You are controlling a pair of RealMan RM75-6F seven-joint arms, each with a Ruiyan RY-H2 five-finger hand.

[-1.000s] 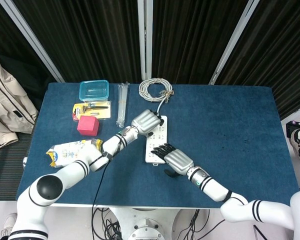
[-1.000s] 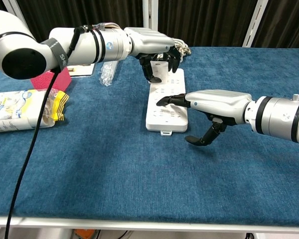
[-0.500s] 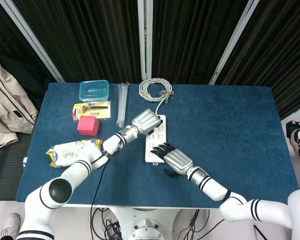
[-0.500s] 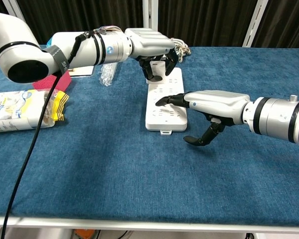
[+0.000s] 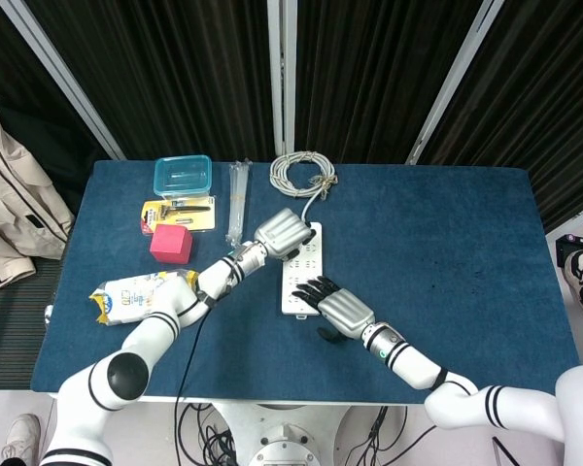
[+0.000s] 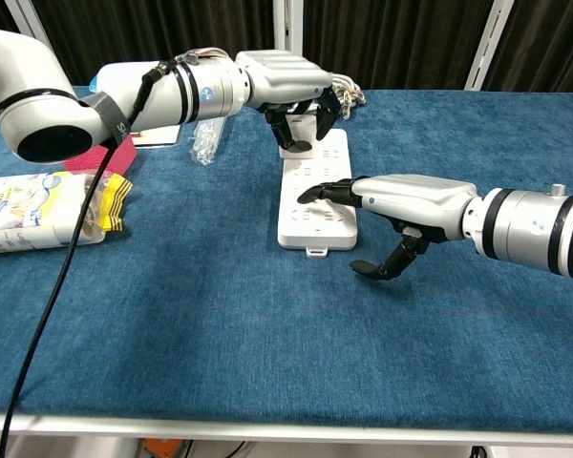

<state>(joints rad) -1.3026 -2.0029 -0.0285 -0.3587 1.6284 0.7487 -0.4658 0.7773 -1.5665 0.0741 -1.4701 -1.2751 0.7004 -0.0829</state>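
Little has changed over the last second: the left hand (image 5: 283, 234) has edged slightly toward the far-left along the white power strip (image 5: 302, 273), and the right hand (image 5: 336, 307) has barely moved. The power strip lies flat near the middle of the blue table (image 5: 447, 252), long axis running near to far, its cord leading away to a coiled white cable (image 5: 304, 173) at the far edge. The left hand sits over the far end of the strip, fingers curled down onto it; the chest view shows dark fingertips (image 6: 296, 143) touching the white top, closing on a small white plug. The right hand lies palm down at the near right corner of the strip, fingers stretched out flat across the sockets, thumb (image 6: 382, 265) hanging down beside it toward the cloth, holding nothing. Out to the left: a red cube (image 5: 171, 245), a yellow card of tools (image 5: 179, 213), a teal lidded container (image 5: 183, 176), a clear plastic packet (image 5: 236, 199), and a yellow-and-white snack bag (image 5: 141, 295) near the left edge.
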